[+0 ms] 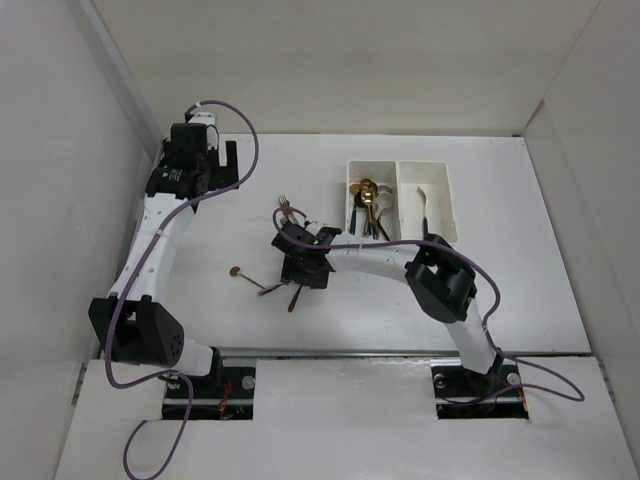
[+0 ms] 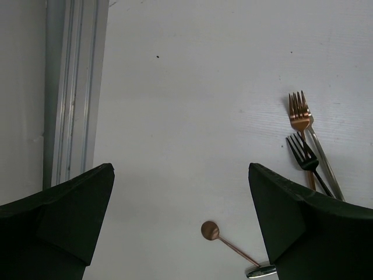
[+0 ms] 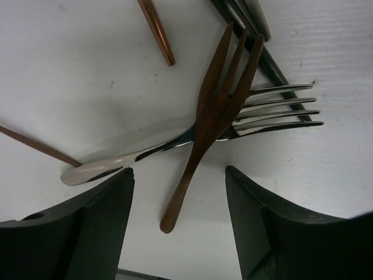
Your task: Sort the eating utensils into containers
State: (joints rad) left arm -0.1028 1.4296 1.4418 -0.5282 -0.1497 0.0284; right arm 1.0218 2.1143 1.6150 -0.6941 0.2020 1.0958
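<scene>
My right gripper (image 1: 300, 262) is open, low over a pile of utensils mid-table. In the right wrist view a brown wooden fork (image 3: 214, 105) lies across a silver fork (image 3: 274, 108). The wooden fork's handle runs between my open right gripper's (image 3: 179, 172) fingers, and I cannot tell whether they touch it. My left gripper (image 1: 212, 162) is open and empty, raised at the far left. Its view shows a copper spoon (image 2: 210, 230), a copper fork (image 2: 299, 114) and a black fork (image 2: 302, 153). The two white bins (image 1: 400, 165) stand at the back right. The left one holds several gold spoons (image 1: 368, 192). The right one holds one silver utensil (image 1: 424, 198).
Copper handles (image 3: 156, 32) and dark handles (image 3: 256, 41) lie around the wooden fork. A copper spoon (image 1: 238, 271) lies left of the pile and two forks (image 1: 285, 208) lie behind it. White walls enclose the table, and a metal rail (image 2: 73, 87) runs along the left wall.
</scene>
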